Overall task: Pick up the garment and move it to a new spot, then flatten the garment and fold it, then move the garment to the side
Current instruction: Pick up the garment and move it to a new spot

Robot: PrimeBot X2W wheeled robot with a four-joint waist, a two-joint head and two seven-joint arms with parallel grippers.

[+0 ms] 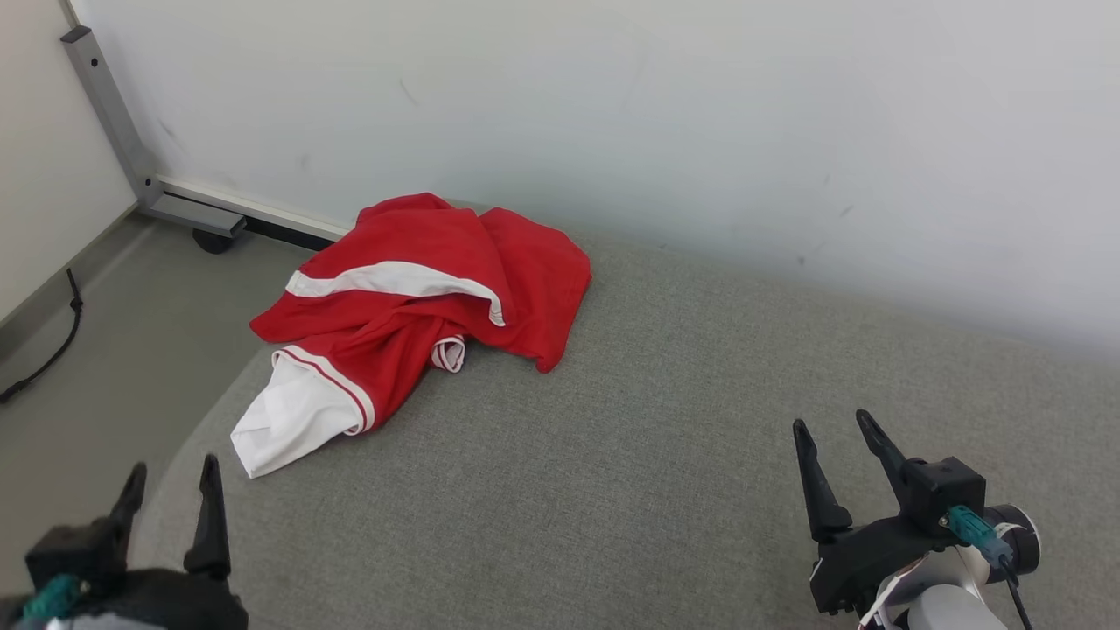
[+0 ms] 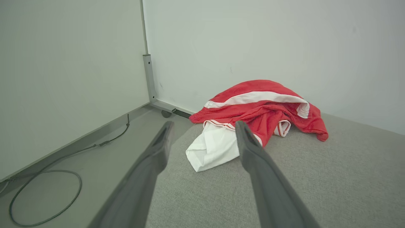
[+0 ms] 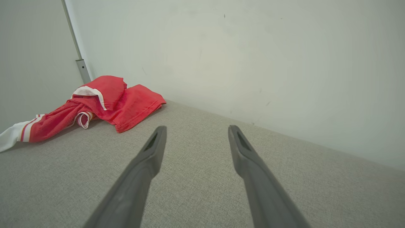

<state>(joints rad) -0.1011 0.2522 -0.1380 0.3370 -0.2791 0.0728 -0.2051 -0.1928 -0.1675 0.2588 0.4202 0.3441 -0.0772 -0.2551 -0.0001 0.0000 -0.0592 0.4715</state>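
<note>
A crumpled red garment (image 1: 420, 297) with white stripes and a white sleeve end lies on the grey fabric surface (image 1: 665, 455), at its far left by the wall. The same garment (image 2: 259, 110) is ahead of the left fingers, and the garment (image 3: 104, 101) sits far left in the right wrist view. My left gripper (image 1: 172, 481) hovers open at the lower left, short of the white sleeve. My right gripper (image 1: 836, 430) stands open at the lower right, well away from the cloth. Nothing is between either pair of fingers (image 2: 253, 148) (image 3: 240, 148).
A white wall (image 1: 700, 114) runs behind the surface. A grey metal frame leg (image 1: 114, 114) with a caster stands in the far left corner. A dark cable (image 2: 47, 190) lies on the floor left of the surface's rounded edge.
</note>
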